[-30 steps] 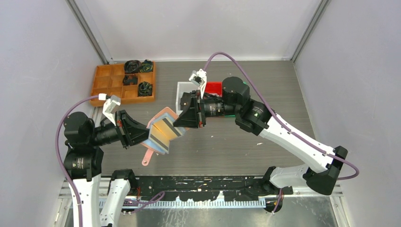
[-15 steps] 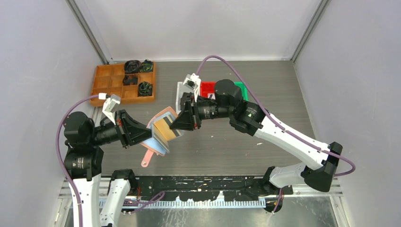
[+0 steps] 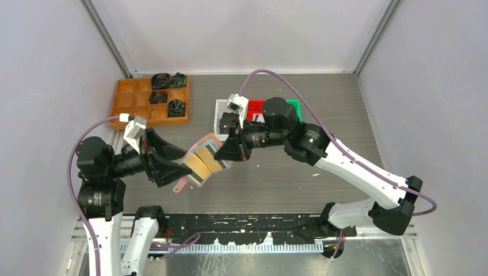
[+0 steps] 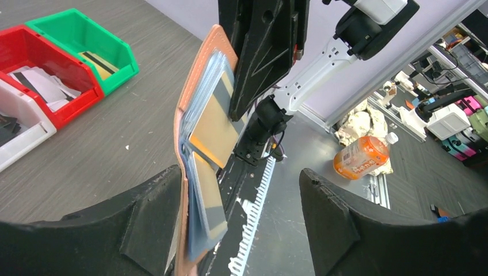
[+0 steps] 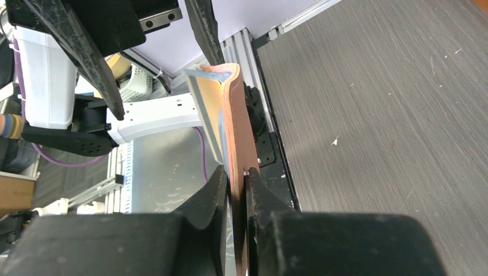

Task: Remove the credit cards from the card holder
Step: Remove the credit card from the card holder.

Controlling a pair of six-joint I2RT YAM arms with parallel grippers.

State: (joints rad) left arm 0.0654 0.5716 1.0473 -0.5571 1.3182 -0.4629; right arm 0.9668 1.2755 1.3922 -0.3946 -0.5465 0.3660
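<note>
Card holder: aloft between both arms. Right end effector clamped on its orange cover, steadying it. Left end effector spread apart beside the pockets, apparently to draw cards, none out yet.

**Card holder held open in the air, cards still in their sleeves**

The card holder is a tan-pink leather wallet. It is opened like a book and held clear of the desk, above its left half and toward the near edge. In the right wrist view it stands on edge, with the right gripper pinched tight on its leather cover. The spine end sits against one finger of the left gripper, whose fingers are spread wide. Clear, blue-tinted sleeves fan out from the cover. The credit cards are gold-orange, one showing a dark stripe, and they sit inside the sleeves, none drawn out.
</note>
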